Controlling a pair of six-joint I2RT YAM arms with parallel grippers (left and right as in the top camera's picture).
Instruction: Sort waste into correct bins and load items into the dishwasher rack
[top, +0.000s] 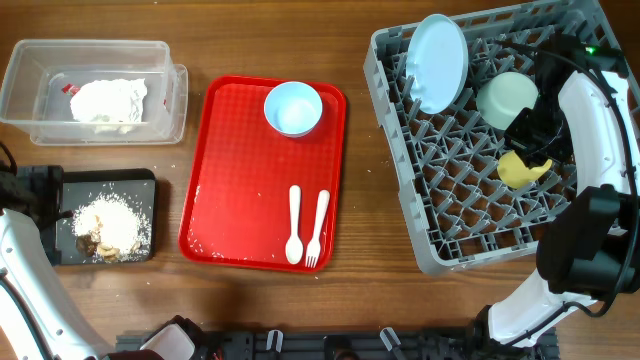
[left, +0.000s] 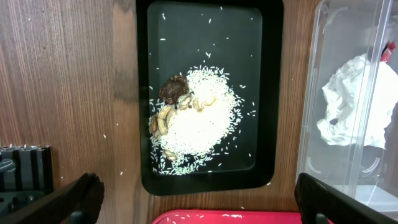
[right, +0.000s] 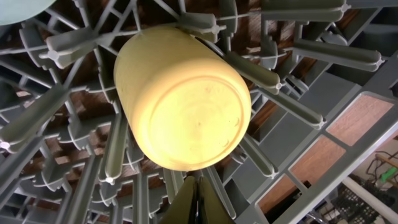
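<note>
The grey dishwasher rack (top: 470, 235) on the right holds a white plate (top: 440, 62) standing on edge, a mint green bowl (top: 507, 98) and a yellow cup (top: 522, 168). The yellow cup (right: 183, 99) stands upside down among the pegs. My right gripper (right: 198, 190) is shut and empty just short of the cup's base. A pale blue bowl (top: 293, 108), a spoon (top: 294, 225) and a fork (top: 317, 228) lie on the red tray (top: 235, 170). My left gripper (left: 202, 208) is open over the near end of the black tray (left: 208, 93), which holds rice and brown scraps (left: 174, 90). The clear box (top: 95, 90) holds the napkin (top: 108, 100) and a red wrapper (top: 68, 88).
The clear box wall (left: 329, 124) stands close to the right of my left gripper's right finger (left: 323, 199). The red tray's edge (left: 230, 218) lies to the right of the black tray. Rice grains are scattered on the wood by the black tray. The right arm (top: 600, 140) arches over the rack's right side.
</note>
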